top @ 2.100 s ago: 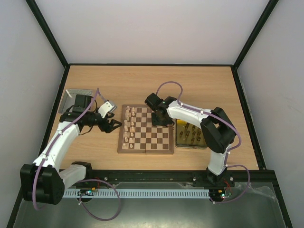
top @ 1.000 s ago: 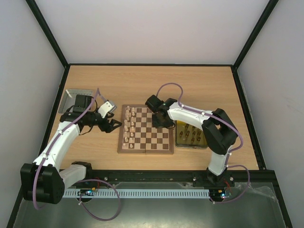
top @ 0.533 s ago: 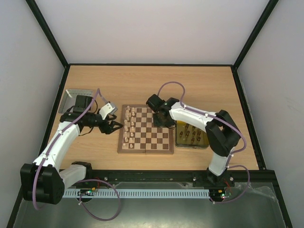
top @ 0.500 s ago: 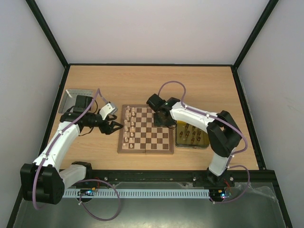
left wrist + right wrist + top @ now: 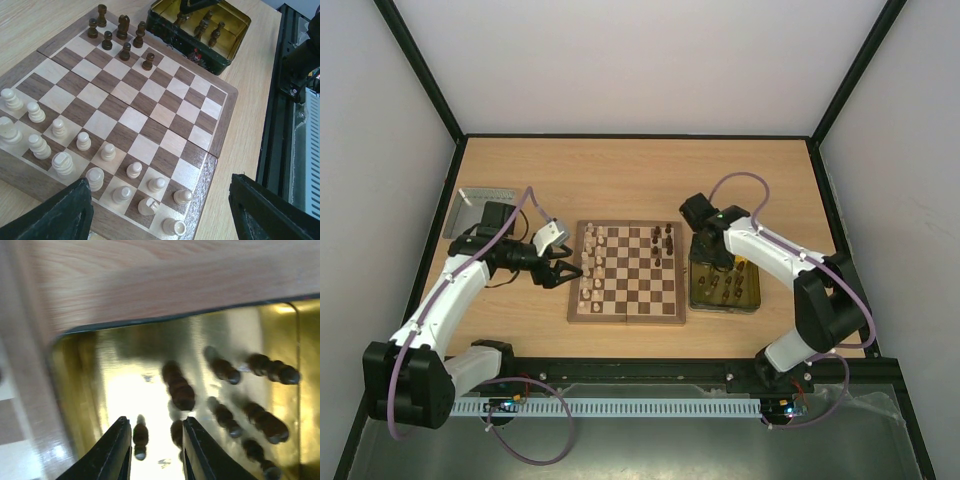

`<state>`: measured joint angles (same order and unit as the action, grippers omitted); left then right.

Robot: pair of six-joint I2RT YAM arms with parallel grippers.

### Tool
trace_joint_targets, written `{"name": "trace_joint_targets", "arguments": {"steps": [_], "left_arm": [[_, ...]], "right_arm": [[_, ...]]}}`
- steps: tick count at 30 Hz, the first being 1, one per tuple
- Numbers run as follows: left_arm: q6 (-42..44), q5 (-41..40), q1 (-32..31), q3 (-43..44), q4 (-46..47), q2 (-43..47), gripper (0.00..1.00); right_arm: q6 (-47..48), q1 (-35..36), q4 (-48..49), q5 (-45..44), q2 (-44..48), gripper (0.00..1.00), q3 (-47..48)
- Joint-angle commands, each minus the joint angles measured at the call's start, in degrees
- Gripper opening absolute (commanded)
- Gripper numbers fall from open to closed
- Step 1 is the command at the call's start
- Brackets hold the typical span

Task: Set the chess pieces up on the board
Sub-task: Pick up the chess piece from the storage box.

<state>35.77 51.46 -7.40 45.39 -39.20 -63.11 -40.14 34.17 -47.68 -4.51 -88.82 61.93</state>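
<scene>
- Chessboard [image 5: 640, 290] lies flat mid-table, between the two arms.
- Cream chessmen [image 5: 588, 262] stand in two files along its left edge. A small cluster of dark chessmen [image 5: 667, 240] stands at its far right corner.
- The left gripper [image 5: 563, 272] hangs just off the board's left edge and points across it. Its jaws are spread wide with nothing between them.
- In the left wrist view the cream files sit just ahead of the fingers [image 5: 75, 210], and the dark cluster is at the opposite side.
- The right gripper [image 5: 156, 422] is over the yellow tray [image 5: 752, 300], which lies just beside the board's right edge.
- Its jaws are parted by a narrow gap and clamp nothing.
- More dark pieces [image 5: 720, 285] rest in that tray. Two dark pieces show in the gap below the fingers, touching neither as far as the blur allows.
- A silver tray [image 5: 470, 205] lies at the table's far left.
</scene>
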Motion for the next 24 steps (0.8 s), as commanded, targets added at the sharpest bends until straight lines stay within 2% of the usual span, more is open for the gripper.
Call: {"name": "trace_joint_targets", "arguments": {"steps": [1,17,24], "left_arm": [[0.85,1.96,-0.25,1.25,-0.79,-0.65,0.75],[0.15,1.18,-0.34,0.95,-0.10,-0.17,0.76],[0.26,1.10,-0.41,0.98,-0.24,-0.15,0.76]], "right_arm": [[0.07,-5.11,-0.40,-0.91,2.28,0.28,-3.50],[1.92,-7.00,2.70,1.14,-1.41,0.27,-3.23],[1.99,-7.02,4.29,2.14,-2.39,0.17,-4.17]]}}
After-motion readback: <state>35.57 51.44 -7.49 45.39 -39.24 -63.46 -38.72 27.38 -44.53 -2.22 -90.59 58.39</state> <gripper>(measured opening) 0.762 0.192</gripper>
